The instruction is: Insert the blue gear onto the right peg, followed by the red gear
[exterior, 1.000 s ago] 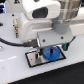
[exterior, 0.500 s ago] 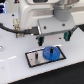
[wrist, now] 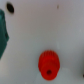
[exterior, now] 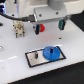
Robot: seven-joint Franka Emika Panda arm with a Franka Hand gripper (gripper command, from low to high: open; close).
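Observation:
The blue gear (exterior: 50,52) lies flat on the right half of the grey plate (exterior: 33,62) with the black border. It covers the right peg's place, and that peg's dark tip shows through its centre. The other peg (exterior: 36,56) stands bare on the plate's left half. The red gear (exterior: 42,28) lies on the white table behind the plate and is also in the wrist view (wrist: 48,65). My gripper (exterior: 48,26) hangs above the table near the red gear. Its dark fingers (exterior: 61,23) are spread wide and hold nothing.
A beige and grey fixture (exterior: 19,28) stands on the table at the exterior view's left, with a black cable (exterior: 15,15) above it. A small dark hole (wrist: 10,7) marks the table in the wrist view. A teal shape (wrist: 4,31) sits at that picture's edge.
My hand has risen from the plate and moved back toward the red gear. The blue gear has stayed on the plate's right half.

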